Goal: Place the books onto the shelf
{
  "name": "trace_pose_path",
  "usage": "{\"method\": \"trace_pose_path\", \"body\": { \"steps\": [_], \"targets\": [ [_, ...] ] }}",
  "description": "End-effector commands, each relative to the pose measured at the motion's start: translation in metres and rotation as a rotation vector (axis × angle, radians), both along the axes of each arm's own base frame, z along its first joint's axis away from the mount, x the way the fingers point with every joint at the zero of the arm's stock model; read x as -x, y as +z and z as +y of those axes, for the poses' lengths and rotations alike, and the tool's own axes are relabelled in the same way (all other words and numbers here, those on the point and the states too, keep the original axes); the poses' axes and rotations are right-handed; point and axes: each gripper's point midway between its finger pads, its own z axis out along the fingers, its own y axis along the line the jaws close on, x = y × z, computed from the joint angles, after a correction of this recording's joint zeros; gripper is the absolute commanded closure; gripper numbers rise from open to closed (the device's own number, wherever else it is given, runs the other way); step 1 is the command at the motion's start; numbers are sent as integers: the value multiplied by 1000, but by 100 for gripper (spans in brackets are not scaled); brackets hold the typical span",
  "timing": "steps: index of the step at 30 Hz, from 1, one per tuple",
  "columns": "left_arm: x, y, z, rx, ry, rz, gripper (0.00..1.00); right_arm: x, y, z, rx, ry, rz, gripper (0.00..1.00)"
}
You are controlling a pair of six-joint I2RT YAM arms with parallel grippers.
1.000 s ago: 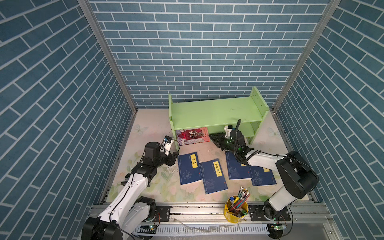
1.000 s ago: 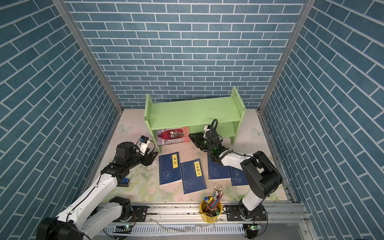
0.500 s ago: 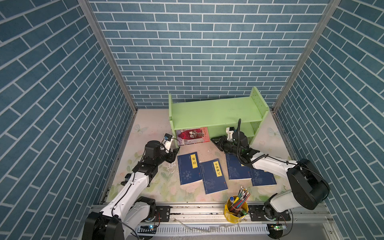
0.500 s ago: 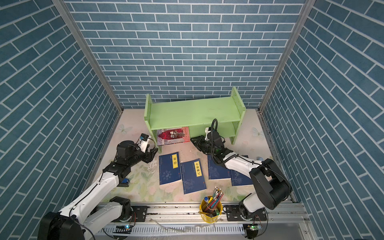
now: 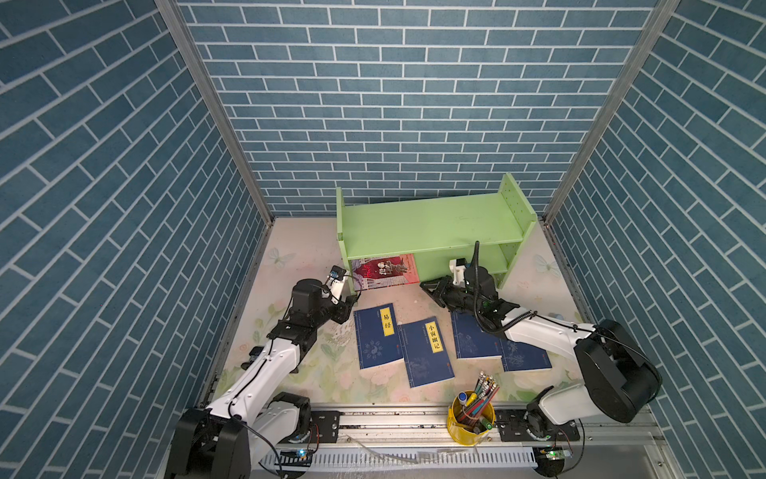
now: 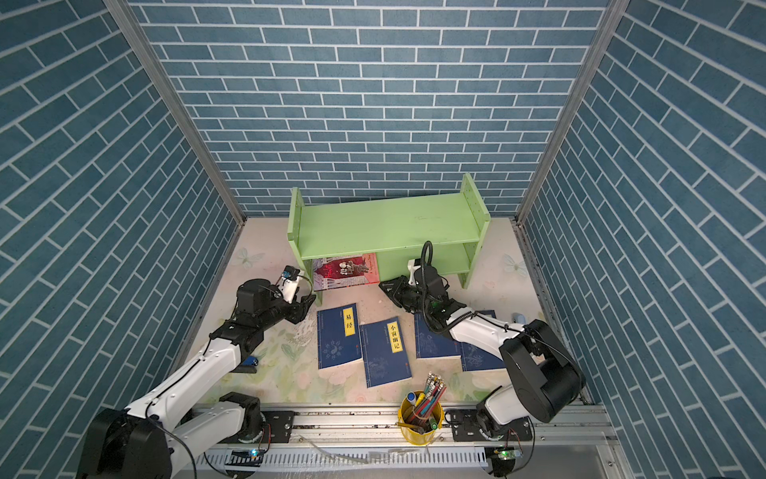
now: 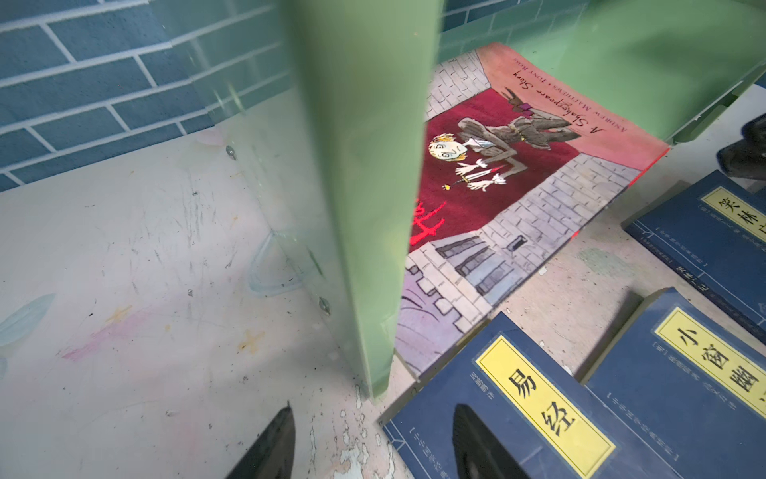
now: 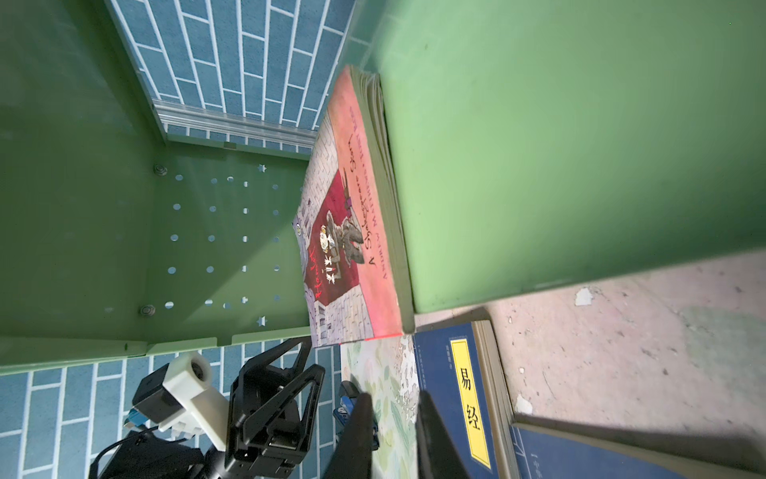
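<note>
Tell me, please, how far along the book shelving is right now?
Done: the red book appears to lie flat on the lower tier of the shelf. In hand: nothing; the left end effector and right end effector are open and empty. Left: four navy books lie on the table.

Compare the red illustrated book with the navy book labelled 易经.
Cover: the red illustrated book shows a drawn figure and an English title; the navy 易经 book is dark blue with a yellow label.
Place: the red illustrated book sits partly under the green shelf; the navy 易经 book lies wholly in the open before it.
Both lie flat, cover up.
</note>
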Motion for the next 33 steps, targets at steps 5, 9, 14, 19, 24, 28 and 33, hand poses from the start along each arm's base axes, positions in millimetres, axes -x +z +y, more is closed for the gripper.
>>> {"method": "trace_pose_path", "body": {
  "steps": [5, 9, 14, 19, 24, 28, 33],
  "targets": [
    [-9, 7, 4, -11, 17, -51, 38, 8, 9, 1, -1, 30, -34, 79],
    [-11, 6, 3, -15, 12, -56, 38, 10, 9, -2, 2, 22, -36, 79],
    [-13, 6, 4, -23, 16, -66, 38, 12, 9, -5, 5, 13, -39, 79],
    [-15, 7, 6, -18, 33, -75, 39, 14, 11, -6, 4, 15, -43, 79],
    [-15, 6, 12, -17, 77, -64, 40, 17, 14, 2, 11, 44, -44, 79],
    [-10, 9, 17, -3, 103, -23, 41, 25, 13, 18, 24, 115, -38, 80],
    [7, 4, 23, 12, 155, 126, 41, 34, 12, 41, 50, 187, -47, 82]
  ]
}}
